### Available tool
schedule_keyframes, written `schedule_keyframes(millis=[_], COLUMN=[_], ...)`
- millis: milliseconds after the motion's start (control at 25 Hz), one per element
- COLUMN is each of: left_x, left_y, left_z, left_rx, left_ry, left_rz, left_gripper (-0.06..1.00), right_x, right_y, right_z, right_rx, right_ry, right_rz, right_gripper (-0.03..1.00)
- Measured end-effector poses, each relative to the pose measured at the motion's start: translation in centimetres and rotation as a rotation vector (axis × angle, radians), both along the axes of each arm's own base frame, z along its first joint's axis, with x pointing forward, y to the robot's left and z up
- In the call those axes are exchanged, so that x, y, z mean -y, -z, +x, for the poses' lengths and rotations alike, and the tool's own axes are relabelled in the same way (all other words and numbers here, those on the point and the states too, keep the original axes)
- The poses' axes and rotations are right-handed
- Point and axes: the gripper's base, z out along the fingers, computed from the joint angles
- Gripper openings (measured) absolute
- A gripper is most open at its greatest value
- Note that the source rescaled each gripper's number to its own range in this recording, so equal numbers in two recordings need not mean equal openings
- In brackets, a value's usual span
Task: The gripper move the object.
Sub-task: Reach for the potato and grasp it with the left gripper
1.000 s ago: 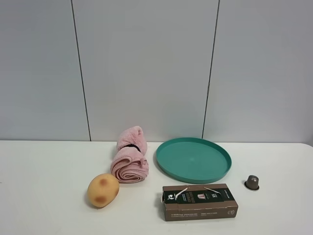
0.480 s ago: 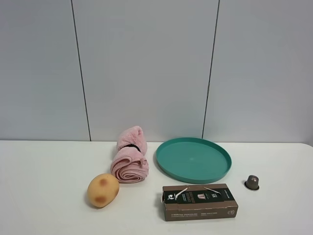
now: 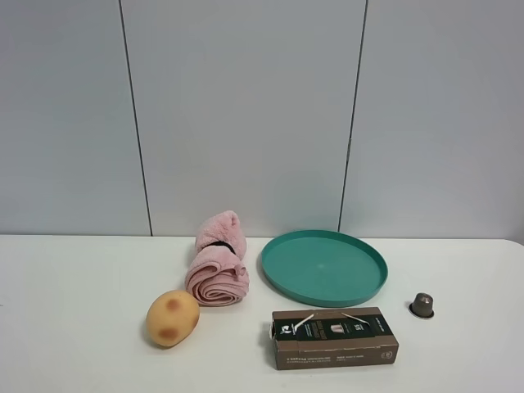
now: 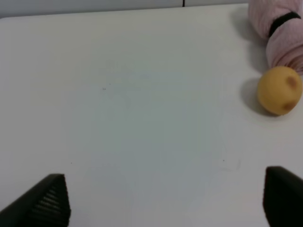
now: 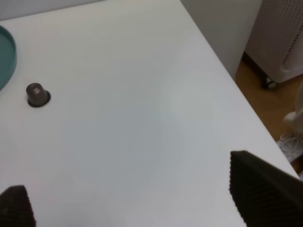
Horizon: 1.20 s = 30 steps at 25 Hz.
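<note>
The object, a rounded yellow-orange potato-like lump [image 3: 173,318] with reddish-brown blotches, lies on the white table just in front and to the left of the pink rolled towel [image 3: 218,262]. It also shows in the left wrist view [image 4: 280,90], far from my left gripper [image 4: 165,201], whose black fingertips [image 4: 47,203] stand wide apart with nothing between them. My right gripper [image 5: 135,201] is open and empty over the table's right end, its fingertips [image 5: 262,189] far apart. Neither gripper shows in the exterior high view.
A teal plate [image 3: 324,267] sits behind a brown carton box [image 3: 334,337]. A small brown coffee capsule [image 3: 422,304] stands right of them; it also shows in the right wrist view [image 5: 37,94]. The table's right edge [image 5: 236,85] drops to a wooden floor.
</note>
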Motion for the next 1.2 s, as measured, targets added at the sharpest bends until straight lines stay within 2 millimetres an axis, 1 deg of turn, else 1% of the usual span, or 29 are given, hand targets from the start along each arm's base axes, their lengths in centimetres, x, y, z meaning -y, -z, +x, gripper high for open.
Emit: schedule_keyframes(millis=[200,320,400,440,520,640,680,800,840,880,960,1000,1040,1120,1200], left_x=[0.0,0.0,0.0,-0.1,-0.1,-0.3,-0.3,-0.3,-0.3,-0.2,0.4,0.9,1.4,2.9,4.7], left_y=[0.0,-1.0,-2.8,-3.7,-6.4,-9.6,-10.4,-12.4,-12.7,-12.8,-12.7,-12.2,-11.5,-10.4,-8.6], left_z=[0.2,0.9,1.5,2.1,3.3,6.8,7.9,12.6,14.1,16.4,20.0,21.9,23.7,26.6,29.2], left_rx=[-0.007,-0.077,-0.136,-0.180,-0.219,-0.268,-0.283,-0.340,-0.361,-0.399,-0.453,-0.490,-0.529,-0.581,-0.647], left_ry=[-0.006,-0.002,0.013,0.025,0.040,0.052,0.056,0.076,0.083,0.094,0.132,0.154,0.173,0.220,0.257], left_rz=[-0.012,-0.015,0.005,0.018,0.035,0.041,0.034,0.001,-0.007,-0.014,-0.011,0.000,0.013,0.050,0.085], left_gripper=[1.00,1.00,1.00,1.00,1.00,1.00,1.00,1.00,1.00,1.00,1.00,1.00,1.00,1.00,1.00], right_x=[0.0,0.0,0.0,0.0,0.0,0.0,0.0,0.0,0.0,0.0,0.0,0.0,0.0,0.0,0.0], right_y=[0.0,0.0,0.0,0.0,0.0,0.0,0.0,0.0,0.0,0.0,0.0,0.0,0.0,0.0,0.0], right_z=[0.0,0.0,0.0,0.0,0.0,0.0,0.0,0.0,0.0,0.0,0.0,0.0,0.0,0.0,0.0], right_rx=[0.000,0.000,0.000,0.000,0.000,0.000,0.000,0.000,0.000,0.000,0.000,0.000,0.000,0.000,0.000], right_ry=[0.000,0.000,0.000,0.000,0.000,0.000,0.000,0.000,0.000,0.000,0.000,0.000,0.000,0.000,0.000], right_rz=[0.000,0.000,0.000,0.000,0.000,0.000,0.000,0.000,0.000,0.000,0.000,0.000,0.000,0.000,0.000], right_gripper=[1.00,1.00,1.00,1.00,1.00,1.00,1.00,1.00,1.00,1.00,1.00,1.00,1.00,1.00,1.00])
